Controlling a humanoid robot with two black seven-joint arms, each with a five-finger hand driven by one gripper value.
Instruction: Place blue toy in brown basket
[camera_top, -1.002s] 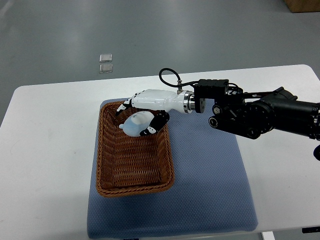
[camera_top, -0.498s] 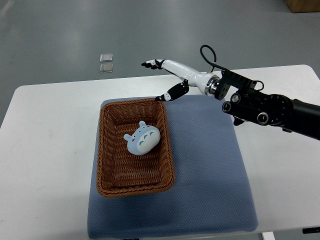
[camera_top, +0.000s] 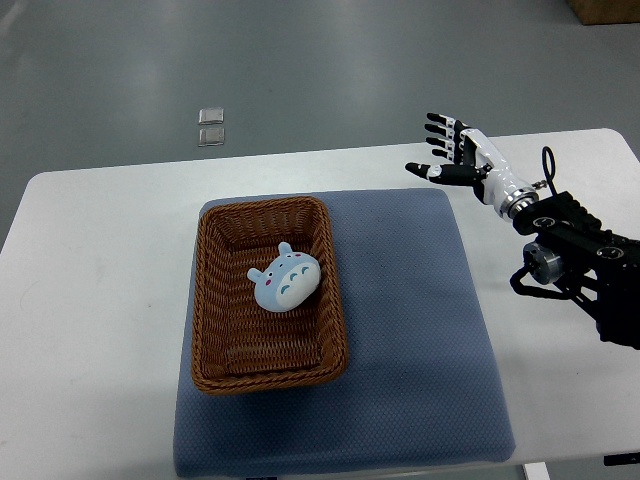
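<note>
**Toy delivered, our arm pulls clear**

Since a few seconds ago we have swung our right robot hand from the basket's far rim out toward three o'clock, past the mat's corner. Its fingers are spread wide and hold nothing. The blue toy lies face up inside the brown basket, toward its twelve o'clock half, unmoved. We judge the placement done. The basket sits on the mat, on the white counter, well apart from us.

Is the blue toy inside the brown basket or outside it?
Inside. The blue toy lies on the floor of the brown basket, enclosed by its walls.
</note>
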